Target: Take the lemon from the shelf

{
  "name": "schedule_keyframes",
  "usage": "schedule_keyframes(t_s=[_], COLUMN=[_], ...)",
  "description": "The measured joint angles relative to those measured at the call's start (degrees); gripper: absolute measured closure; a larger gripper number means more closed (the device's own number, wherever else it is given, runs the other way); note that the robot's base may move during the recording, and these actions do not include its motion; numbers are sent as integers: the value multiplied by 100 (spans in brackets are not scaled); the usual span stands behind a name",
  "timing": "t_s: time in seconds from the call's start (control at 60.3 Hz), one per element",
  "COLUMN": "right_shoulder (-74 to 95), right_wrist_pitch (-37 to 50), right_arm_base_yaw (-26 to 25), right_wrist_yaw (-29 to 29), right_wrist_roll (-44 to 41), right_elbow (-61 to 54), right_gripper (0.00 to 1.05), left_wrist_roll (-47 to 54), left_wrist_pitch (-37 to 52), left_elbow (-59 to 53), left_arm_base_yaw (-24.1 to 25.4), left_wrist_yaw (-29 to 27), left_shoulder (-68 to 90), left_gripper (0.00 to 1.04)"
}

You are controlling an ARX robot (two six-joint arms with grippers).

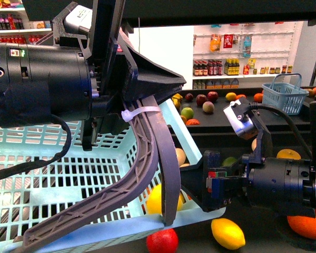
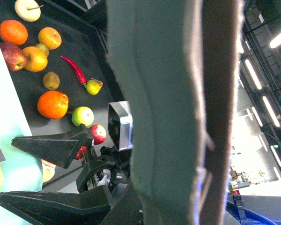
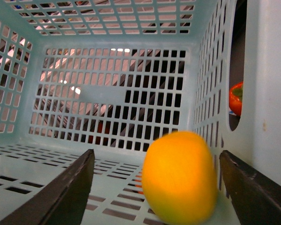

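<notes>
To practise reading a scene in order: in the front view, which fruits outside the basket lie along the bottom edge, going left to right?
red fruit → lemon → orange

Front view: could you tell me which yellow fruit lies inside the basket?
The yellow fruit seen through the basket wall, by the right gripper; the tapered lemon lies outside on the shelf.
</notes>
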Motion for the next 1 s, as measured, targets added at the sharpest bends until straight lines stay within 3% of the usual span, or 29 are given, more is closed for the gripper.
schedule_keyframes(t_s=[0.066,0.315,0.481,0.647,0.83,0.996], right_shoulder=[4,610,1370,2144,3128,3663], right_wrist_pitch=[157,376,9,-498,-907,-925], right_arm_base_yaw=[-87,-970,-1491,-1596,-1488,-1320], right_wrist_yaw=[24,682,1104,1366,1847,1899], right_wrist_roll=[177,1027,1027,328,-1058,-2129], right_elbow=[63,835,1464,1878,2218,2385], right_gripper=[6,7,7,7,7,7], left_wrist_roll=[0,-13,-17,-13,-20,-24], left_wrist_pitch=[0,2,2,0,2,2], left_elbow=[0,4,4,4,4,4], left_arm_base_yaw=[0,0,0,0,0,-2], left_wrist_yaw=[-11,20,39,39,22,39], left_shoulder=[4,9,9,9,9,9], left_gripper=[98,98,98,98,98,98])
